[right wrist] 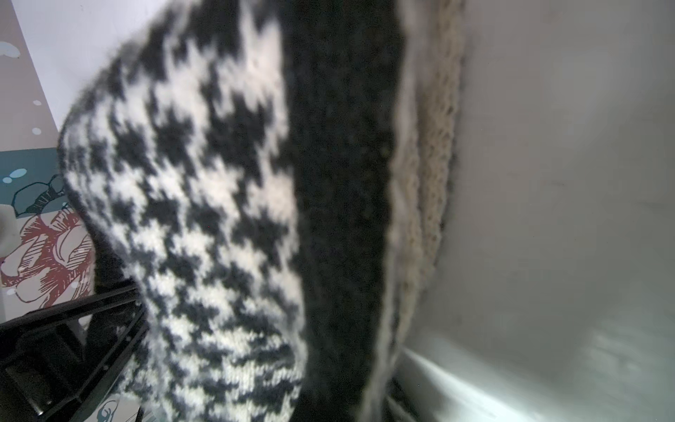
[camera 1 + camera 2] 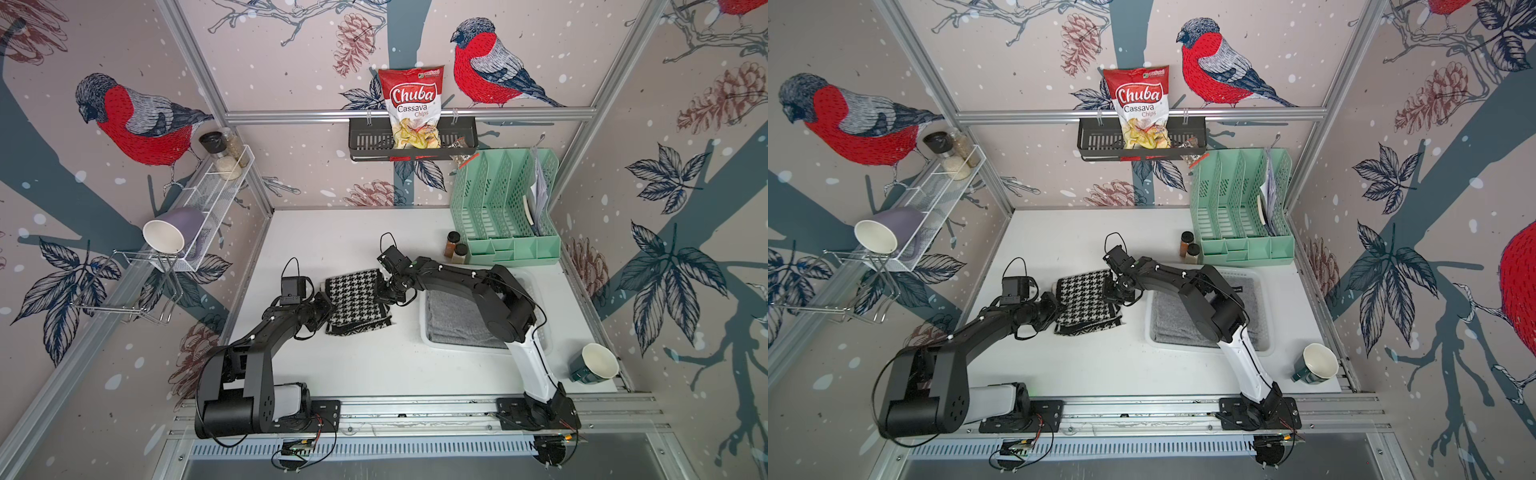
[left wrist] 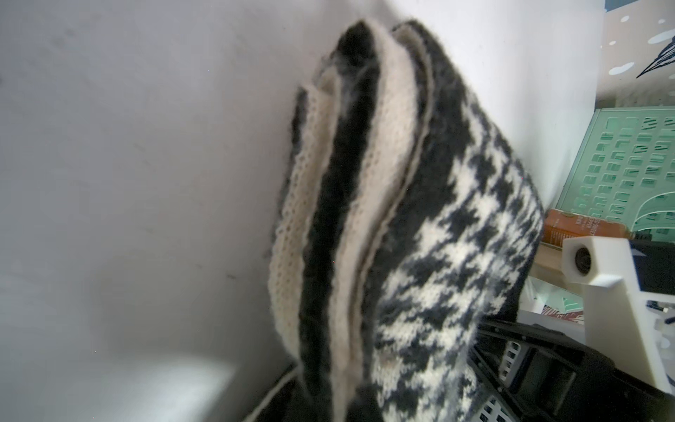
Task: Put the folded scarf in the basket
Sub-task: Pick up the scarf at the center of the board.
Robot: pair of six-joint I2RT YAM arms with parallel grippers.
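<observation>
A black-and-white houndstooth folded scarf [image 2: 355, 301] sits on the white table [image 2: 332, 237] near its middle, outside the basket and just to the left of it. In both top views it shows as a rough square with stacked layers fanning out along its near edge [image 2: 1088, 326]. The left tool [image 2: 328, 309] is closed tight on the scarf's left edge, and the right tool [image 2: 382, 291] is closed tight on its right edge, so the fabric spans between the two. Whether the scarf is raised off the table cannot be told. In the left wrist view the pinched scarf [image 3: 420, 237] fills the centre, with cream and black knitted layers side by side; the right wrist view shows the same fabric [image 1: 219, 219], blurred, against the pale table. The basket [image 2: 424, 328], shallow, white and perforated, lies on the right half of the table with a grey folded cloth [image 2: 453, 320] inside, and the right arm reaches across it. Behind the basket stand two spice jars [image 2: 456, 248] and a mint-green file organiser [image 2: 503, 208]. A dark green mug [image 2: 594, 363] rests at the table's near right corner. On the back wall, a black shelf [image 2: 365, 143] holds a bag of Chuba cassava chips [image 2: 411, 99].
</observation>
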